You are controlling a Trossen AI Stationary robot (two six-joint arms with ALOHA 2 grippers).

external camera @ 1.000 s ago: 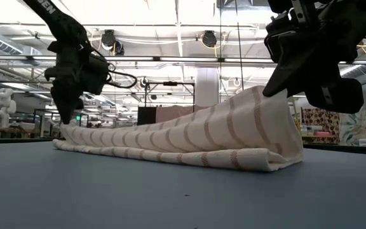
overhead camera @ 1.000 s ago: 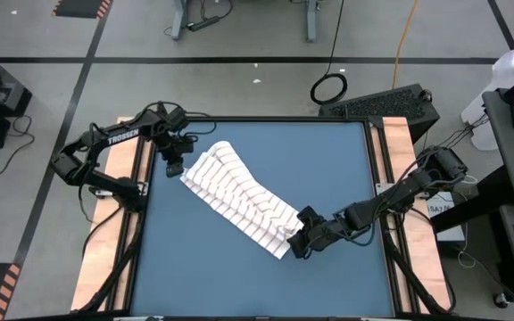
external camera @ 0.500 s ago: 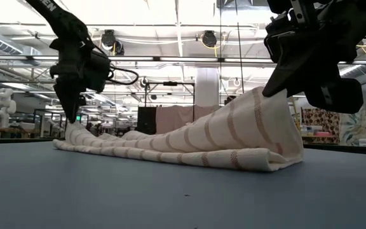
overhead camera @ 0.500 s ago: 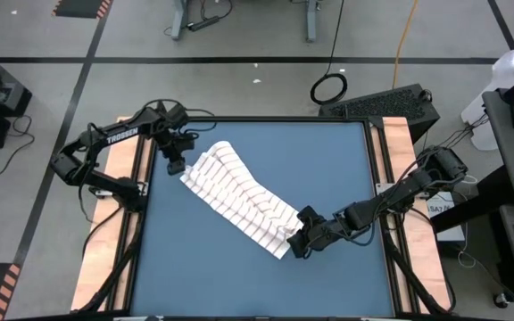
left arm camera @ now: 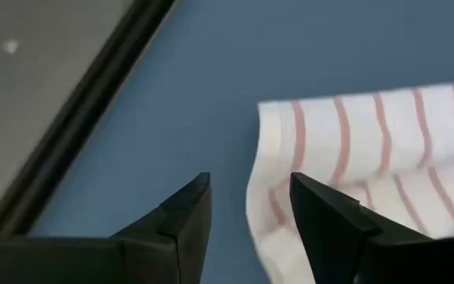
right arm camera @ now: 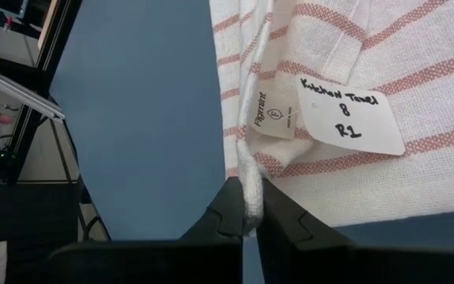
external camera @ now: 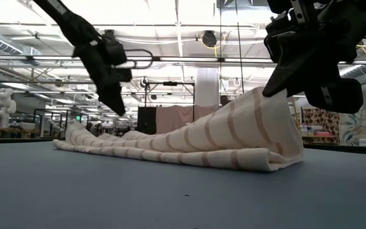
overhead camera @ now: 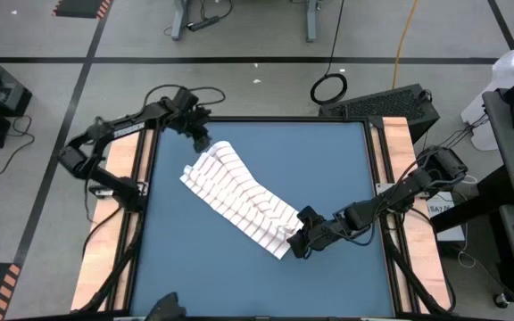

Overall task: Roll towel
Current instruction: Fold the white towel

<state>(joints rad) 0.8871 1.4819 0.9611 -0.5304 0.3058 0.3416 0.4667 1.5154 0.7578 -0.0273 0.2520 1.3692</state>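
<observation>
- Blue worktop sits between wooden side rails, with a grey floor around it and a large hall with ceiling lights showing beyond
- Folded striped towel lies diagonally across the worktop's middle, from far left toward near right
- White tag reading "Kitchen Towel 8 R1" hangs at the towel's near-right corner
- Right gripper has its jaws closed on that corner, lifting it off the worktop
- Left gripper hovers above the towel's far-left end, jaws open and apart from the cloth
</observation>
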